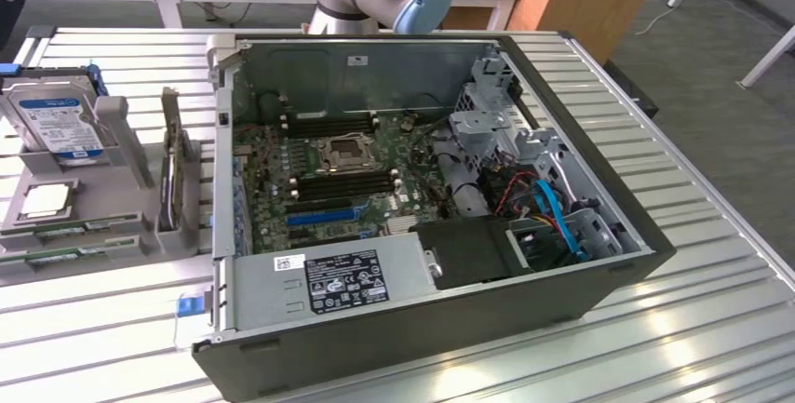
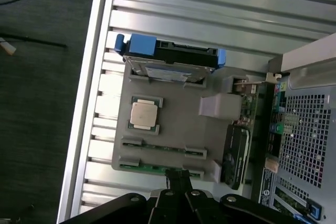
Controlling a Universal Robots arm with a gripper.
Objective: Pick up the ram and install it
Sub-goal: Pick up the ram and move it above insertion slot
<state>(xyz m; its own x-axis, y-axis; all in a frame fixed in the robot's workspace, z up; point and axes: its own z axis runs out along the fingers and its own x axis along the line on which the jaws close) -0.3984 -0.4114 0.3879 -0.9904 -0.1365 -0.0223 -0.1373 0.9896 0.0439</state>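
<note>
Gripper (image 2: pixel 178 176) closed, fingertips pressed together, nothing between them; it holds nothing. In the wrist view it lines up over the near edge of the gray holder (image 2: pixel 173 124), right above the ram (image 2: pixel 149 168), and it looks clear of it, no contact seen

Ram (image 1: pixel 74 252) not picked yet: it lies edge-up in the nearest groove of the holder, on the table (image 1: pixel 695 329) at the exterior view's left of the open PC case (image 1: pixel 584 263). A second stick (image 1: pixel 74 227) lies just beyond it, parallel. Farther along the same holder: CPU (image 1: pixel 47 200), then hard drive (image 1: pixel 56 119) standing at the far end. Expansion card (image 1: pixel 174 170) upright in the holder, on its side next to the case

Black memory slots (image 1: pixel 342 184) on the motherboard inside the case look empty, install not done

Handling, my judgement: light, thin, stiff board, somewhat fragile, chips and edge contacts shouldn't be squeezed or scraped. Smooth faces could slip in a weak pinch. Best hold looks like the middle of the long upper edge, fingers across the two flat faces, between the holder's clips, lift straight up so it doesn't twist in the groove
</note>
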